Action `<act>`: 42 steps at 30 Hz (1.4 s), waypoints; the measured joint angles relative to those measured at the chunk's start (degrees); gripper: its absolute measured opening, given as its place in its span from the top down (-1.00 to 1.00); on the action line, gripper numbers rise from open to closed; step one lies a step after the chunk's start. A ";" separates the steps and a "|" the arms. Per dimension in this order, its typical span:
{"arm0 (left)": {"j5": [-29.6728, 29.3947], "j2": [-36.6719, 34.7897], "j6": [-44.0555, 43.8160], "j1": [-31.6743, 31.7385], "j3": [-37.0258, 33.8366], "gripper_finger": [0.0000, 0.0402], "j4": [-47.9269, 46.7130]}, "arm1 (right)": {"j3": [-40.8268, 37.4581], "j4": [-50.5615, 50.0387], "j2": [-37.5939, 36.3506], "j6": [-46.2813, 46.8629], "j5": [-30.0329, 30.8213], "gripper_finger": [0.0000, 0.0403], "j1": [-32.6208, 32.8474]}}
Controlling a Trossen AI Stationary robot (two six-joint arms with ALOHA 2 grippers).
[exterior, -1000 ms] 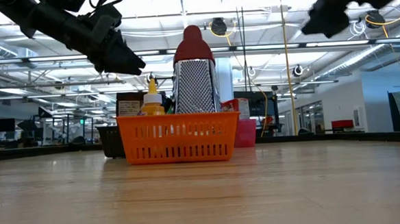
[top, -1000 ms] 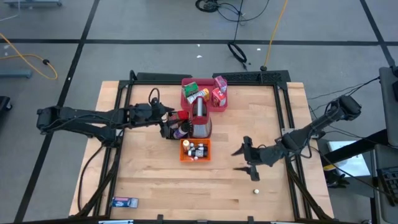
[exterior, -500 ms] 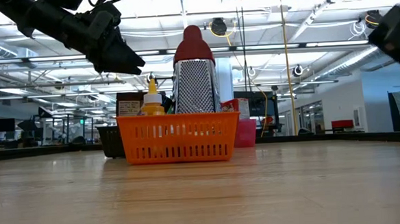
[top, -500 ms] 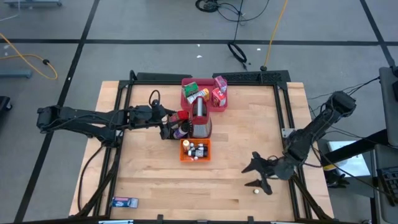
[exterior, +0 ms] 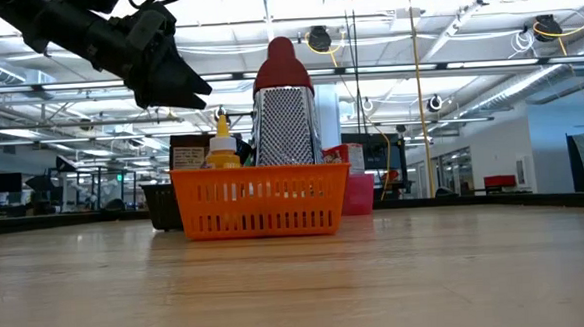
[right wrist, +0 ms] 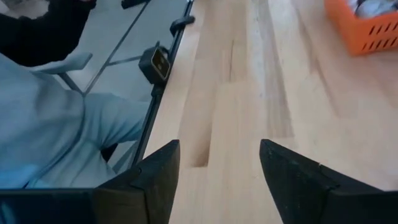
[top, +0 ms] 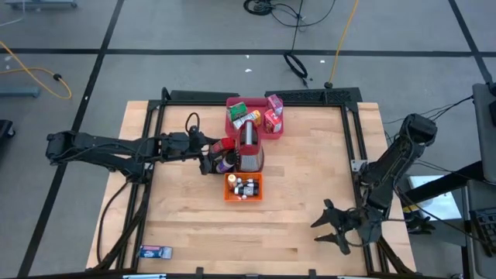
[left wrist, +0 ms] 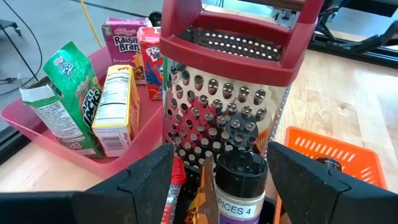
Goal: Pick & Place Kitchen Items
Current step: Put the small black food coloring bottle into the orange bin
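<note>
My left gripper (top: 208, 159) hovers open over the black basket (top: 221, 161) beside the red-and-silver grater (top: 249, 147). In the left wrist view its fingers (left wrist: 149, 180) stand on either side of a dark spice bottle (left wrist: 239, 186) that stands upright in that basket. Green, white, purple and red cartons (left wrist: 115, 106) stand in the pink tray (top: 232, 116). Small bottles fill the orange basket (top: 243, 187). My right gripper (top: 332, 227) is open low over bare wood near the table's front right corner, with nothing between its fingers (right wrist: 155, 174).
A small blue packet (top: 154, 251) lies at the table's near left corner. A black frame rail (right wrist: 158, 81) runs along the table edge by my right gripper. Just beyond it are a person's light-blue trouser legs. Bare wood spans the table's near half.
My right gripper has swung from the middle right of the table toward the near right corner, sinking lower and rolling about its own axis. It has left the low view. My left gripper has stayed over the black basket.
</note>
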 joint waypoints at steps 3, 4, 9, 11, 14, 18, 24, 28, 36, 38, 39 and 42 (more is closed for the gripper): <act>-0.02 0.00 -0.35 0.02 0.00 -0.28 0.00 | -0.02 1.68 2.46 0.90 0.09 -0.03 0.78; -0.02 0.00 -0.42 0.02 0.00 -0.28 0.00 | -0.02 1.78 3.25 1.06 -0.02 -0.02 0.78; -0.02 0.00 -1.07 0.02 0.00 -0.28 0.00 | -0.02 2.05 7.02 4.96 -0.21 -0.01 0.88; 0.01 0.00 -1.08 0.02 0.00 -0.28 0.00 | -0.02 2.14 8.27 6.41 -0.21 -0.01 1.26; 0.01 0.00 -1.11 0.02 0.00 -0.28 -0.02 | -0.02 2.71 10.15 9.12 -0.21 0.00 2.09; 0.01 0.00 -1.13 0.02 -0.02 -0.28 -0.38 | -0.02 2.96 12.21 12.61 0.08 0.00 3.03; 0.03 0.00 -1.24 0.01 -0.02 -0.28 -0.38 | -0.02 4.90 15.44 15.03 0.09 0.01 3.03; 0.03 0.00 -1.07 0.01 -0.02 -0.28 -0.37 | -0.02 4.99 17.26 17.25 -0.14 0.01 3.05; 0.03 0.00 -1.08 0.00 -0.02 -0.28 -0.45 | -0.02 5.04 19.24 20.79 -0.11 0.01 3.61; 0.03 0.00 -1.08 0.02 -0.02 -0.28 -0.48 | -0.02 5.01 19.70 21.03 0.01 0.01 3.72; 0.03 0.00 -1.08 0.00 -0.02 -0.28 -0.50 | -0.02 4.93 19.79 21.05 0.03 0.01 3.73; 0.05 0.00 -1.05 0.02 -0.02 -0.28 -0.52 | -0.02 5.02 19.81 21.01 0.11 0.01 3.71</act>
